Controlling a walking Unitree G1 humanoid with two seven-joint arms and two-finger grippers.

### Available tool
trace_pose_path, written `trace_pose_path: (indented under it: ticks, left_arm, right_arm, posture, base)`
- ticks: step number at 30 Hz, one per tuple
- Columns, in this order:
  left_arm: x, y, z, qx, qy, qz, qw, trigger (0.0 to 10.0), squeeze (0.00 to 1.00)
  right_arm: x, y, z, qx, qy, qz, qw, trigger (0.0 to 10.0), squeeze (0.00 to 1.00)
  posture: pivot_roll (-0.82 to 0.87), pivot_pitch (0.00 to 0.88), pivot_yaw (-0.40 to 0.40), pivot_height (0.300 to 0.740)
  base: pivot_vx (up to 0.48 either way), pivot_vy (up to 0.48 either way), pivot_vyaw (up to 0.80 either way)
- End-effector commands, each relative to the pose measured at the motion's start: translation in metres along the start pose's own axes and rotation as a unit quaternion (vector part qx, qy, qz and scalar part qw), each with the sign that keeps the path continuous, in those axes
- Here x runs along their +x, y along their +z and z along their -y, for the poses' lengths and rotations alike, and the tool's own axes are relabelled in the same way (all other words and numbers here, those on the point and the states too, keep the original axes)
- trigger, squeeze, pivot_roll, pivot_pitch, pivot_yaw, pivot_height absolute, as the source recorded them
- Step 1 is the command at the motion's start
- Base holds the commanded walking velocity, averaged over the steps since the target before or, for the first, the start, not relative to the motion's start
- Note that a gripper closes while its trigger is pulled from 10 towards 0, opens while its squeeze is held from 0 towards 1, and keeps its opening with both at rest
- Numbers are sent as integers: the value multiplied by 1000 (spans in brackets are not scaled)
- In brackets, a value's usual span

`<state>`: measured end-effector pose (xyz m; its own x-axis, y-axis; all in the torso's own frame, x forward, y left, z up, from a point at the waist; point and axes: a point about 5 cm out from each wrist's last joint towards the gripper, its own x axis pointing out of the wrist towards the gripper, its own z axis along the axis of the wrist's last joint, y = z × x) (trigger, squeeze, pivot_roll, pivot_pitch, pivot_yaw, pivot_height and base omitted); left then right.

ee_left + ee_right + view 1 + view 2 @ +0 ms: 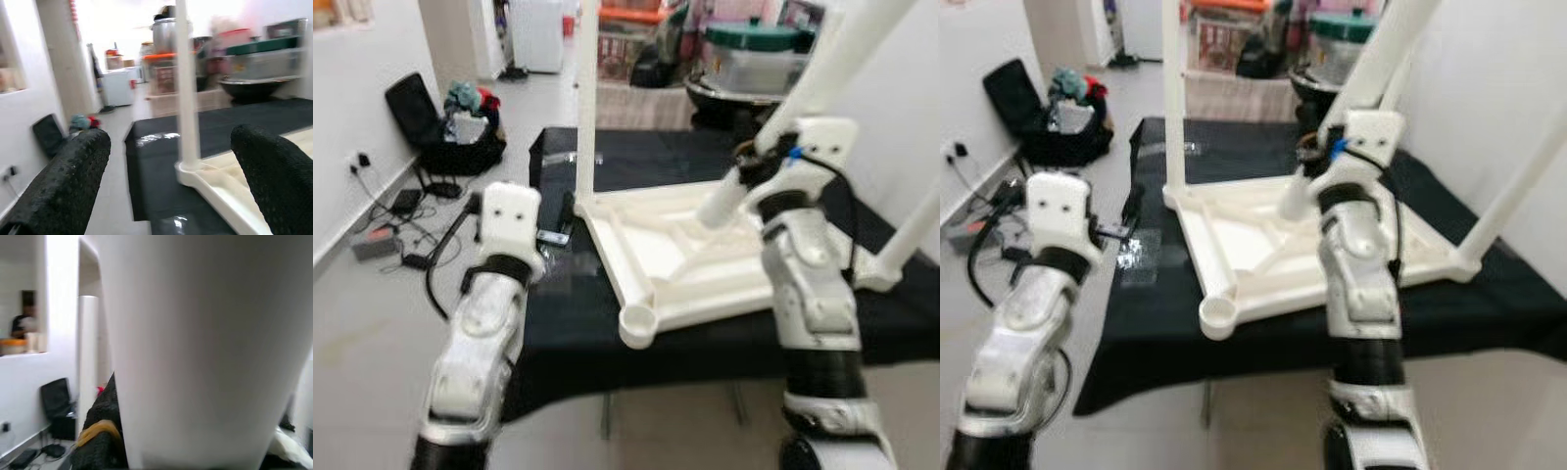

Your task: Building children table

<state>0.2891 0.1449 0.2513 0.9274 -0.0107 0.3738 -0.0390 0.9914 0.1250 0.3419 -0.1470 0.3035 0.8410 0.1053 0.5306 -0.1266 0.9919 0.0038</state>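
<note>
A white plastic children's table top [675,264] lies upside down on a black-covered table [578,333]. One white leg [586,98] stands upright at its back left corner, and another [911,235] slants up at the far right. My right gripper [754,166] is shut on a third white leg [822,78], held tilted with its lower end over the middle of the top. The same leg [195,347] looms close beside a black finger [100,431]. The front corner socket [638,326] is open. My left gripper [171,161] hangs open over the black table's left edge, with nothing between its fingers [68,181].
On the floor at the left lie a black bag with clothes [450,122] and cables with a power strip [391,225]. Storage bins and a large pot [754,49] stand behind the table. A white wall runs along the right side. Something small and shiny [1131,250] lies near the table's left edge.
</note>
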Motion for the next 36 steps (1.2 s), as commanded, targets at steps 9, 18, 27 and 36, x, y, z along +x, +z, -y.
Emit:
trace_pose_path:
  ticks: [9,18,27,36]
  left_arm:
    - [-13,-11,13,-22,-42,-34,998,10000,0]
    - [-49,-26,41,-91,-184,-88,975,10000,0]
    - [-74,-26,55,-126,-253,-109,953,10000,0]
    - [-89,-27,58,-135,-276,-128,943,10000,0]
  right_arm:
    - [13,-5,20,38,62,-30,997,10000,0]
    - [29,-23,25,96,196,-95,971,10000,0]
    - [22,-30,5,132,401,-151,894,10000,0]
    - [22,-30,-9,154,506,-151,835,10000,0]
  posture:
    - [86,58,-116,740]
    - [101,99,-128,740]
    - [106,138,-138,740]
    - [112,168,-142,740]
  base:
    - [0,0,0]
    - [0,0,0]
    - [0,0,0]
    - [0,0,0]
